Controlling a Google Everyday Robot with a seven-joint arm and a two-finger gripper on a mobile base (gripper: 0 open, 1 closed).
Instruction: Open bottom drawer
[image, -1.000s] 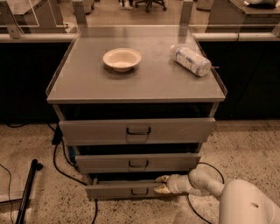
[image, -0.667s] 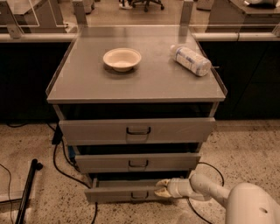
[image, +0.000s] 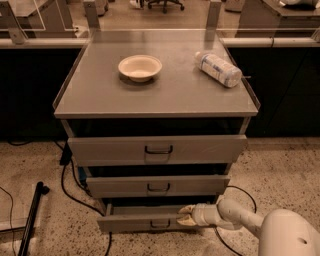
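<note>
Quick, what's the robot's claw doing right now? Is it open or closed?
Gripper: at the top edge of the bottom drawer, toward its right side; partly open.

On the cabinet top (image: 165, 97) a bowl (image: 140, 67) sits left of centre, with a bottle (image: 217, 69) lying to its right. Below are the top drawer (image: 100, 149), then the middle drawer (image: 115, 186), with the bottom drawer (image: 130, 221) lowest. The gripper (image: 184, 216) is at the bottom drawer's front, right of its handle (image: 160, 224)

Speckled terrazzo floor (image: 30, 160), warm light
</note>
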